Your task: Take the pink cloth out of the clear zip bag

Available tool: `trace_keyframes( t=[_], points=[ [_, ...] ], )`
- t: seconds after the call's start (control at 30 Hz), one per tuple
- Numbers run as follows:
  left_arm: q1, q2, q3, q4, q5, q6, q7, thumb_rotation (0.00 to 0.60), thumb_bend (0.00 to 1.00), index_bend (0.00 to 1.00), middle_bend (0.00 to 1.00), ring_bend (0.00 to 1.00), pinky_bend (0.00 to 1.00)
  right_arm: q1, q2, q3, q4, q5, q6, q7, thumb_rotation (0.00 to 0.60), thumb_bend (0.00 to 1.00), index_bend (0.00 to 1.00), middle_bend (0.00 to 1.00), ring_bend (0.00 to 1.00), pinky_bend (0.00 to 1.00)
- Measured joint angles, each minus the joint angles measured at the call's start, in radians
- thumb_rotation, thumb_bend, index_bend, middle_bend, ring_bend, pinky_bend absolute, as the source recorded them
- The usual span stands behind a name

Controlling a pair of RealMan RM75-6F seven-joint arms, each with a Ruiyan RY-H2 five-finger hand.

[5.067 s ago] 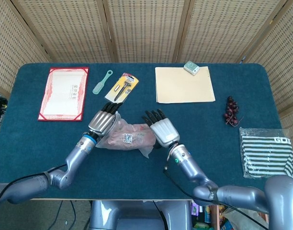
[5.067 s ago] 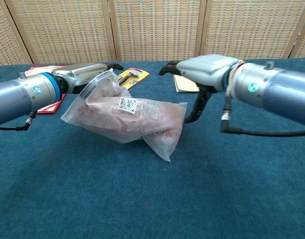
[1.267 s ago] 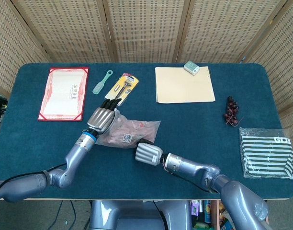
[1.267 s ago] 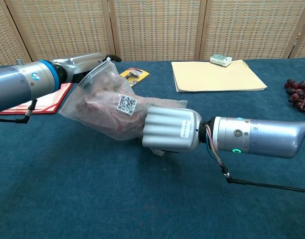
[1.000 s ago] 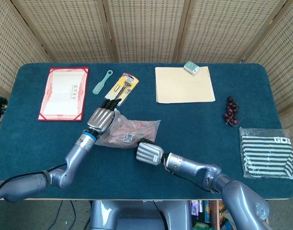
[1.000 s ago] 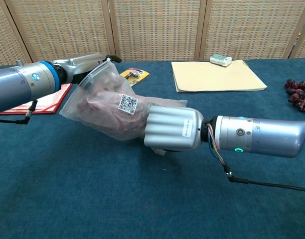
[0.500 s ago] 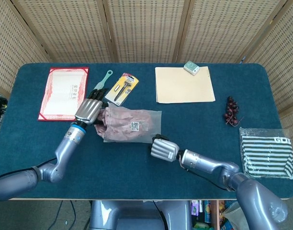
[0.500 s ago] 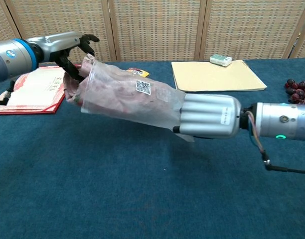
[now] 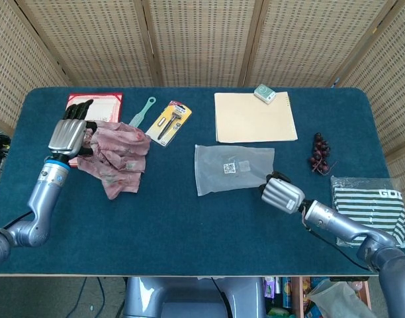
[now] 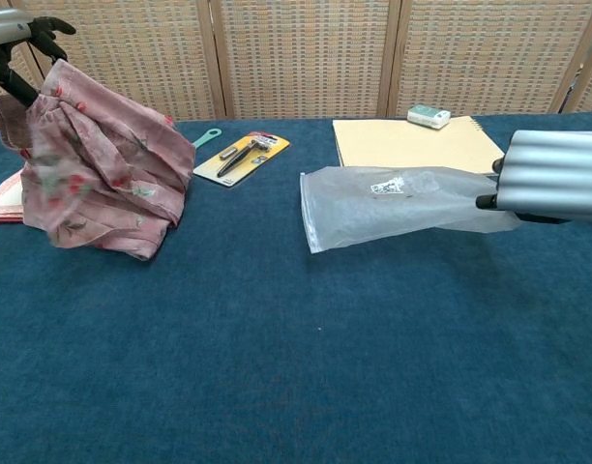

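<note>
The left hand (image 9: pixel 69 137) grasps the soft pink flowery cloth (image 9: pixel 116 156) and holds it up over the left side of the dark blue table (image 9: pixel 189 225). The right hand (image 9: pixel 280 193) pinches the bottom end of the clear plastic zip bag (image 9: pixel 232 167), which hangs flat and empty, well apart from the cloth. Half a second ago the cloth sat mostly inside the bag; now it is all the way out, so the job looks done. There is one pink cloth, one empty zip bag and two hands.

Test room; wicker screens (image 9: pixel 202 40); blue table (image 9: pixel 189 225)
</note>
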Motion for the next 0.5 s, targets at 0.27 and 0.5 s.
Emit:
trace_keyframes(
  t=[0.27, 0.5],
  points=[
    [0.025, -0.007, 0.015, 0.045, 0.029, -0.008, -0.057, 0.600, 0.47, 0.62, 0.00, 0.00, 0.00, -0.033, 0.007, 0.009, 0.024, 0.007, 0.017, 0.003, 0.600, 0.89, 0.75, 0.84, 0.71, 0.86],
    [0.040, 0.015, 0.026, 0.036, 0.034, -0.015, -0.053, 0.600, 0.13, 0.00, 0.00, 0.00, 0.00, -0.054, 0.004, 0.027, 0.028, 0.019, 0.038, 0.017, 0.600, 0.18, 0.17, 0.27, 0.25, 0.25]
  ],
)
